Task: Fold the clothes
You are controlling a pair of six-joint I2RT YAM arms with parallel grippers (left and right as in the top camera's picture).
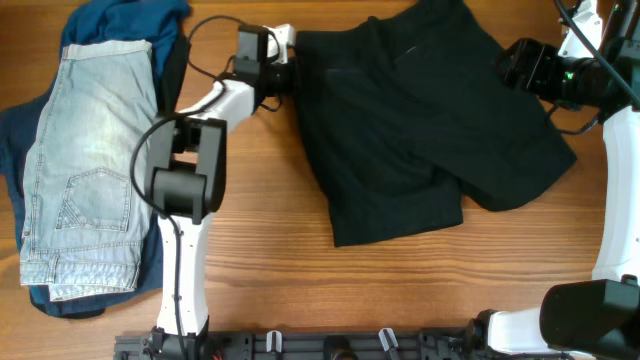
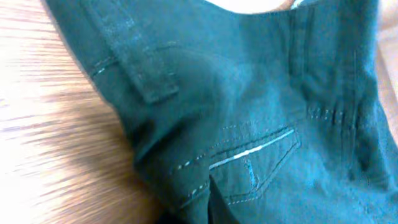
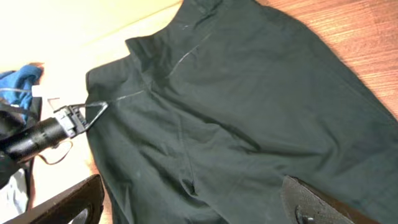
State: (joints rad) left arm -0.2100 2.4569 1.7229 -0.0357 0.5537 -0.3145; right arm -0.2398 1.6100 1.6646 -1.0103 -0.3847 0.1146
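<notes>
Soft black shorts (image 1: 420,120) lie spread in the upper middle of the overhead view.
They look light and floppy, so the thick waistband edge seems best to pinch. The left gripper (image 1: 285,68) reaches their left edge, but its grip cannot be seen. The right gripper (image 1: 505,62) hangs wide open over the right side, holding nothing.

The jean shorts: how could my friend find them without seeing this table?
From above, go to the left end of the wooden table. The denim shorts lie flat there on a dark blue garment. They are pale, faded blue with stitched pockets, unlike the black shorts farther right.
</notes>
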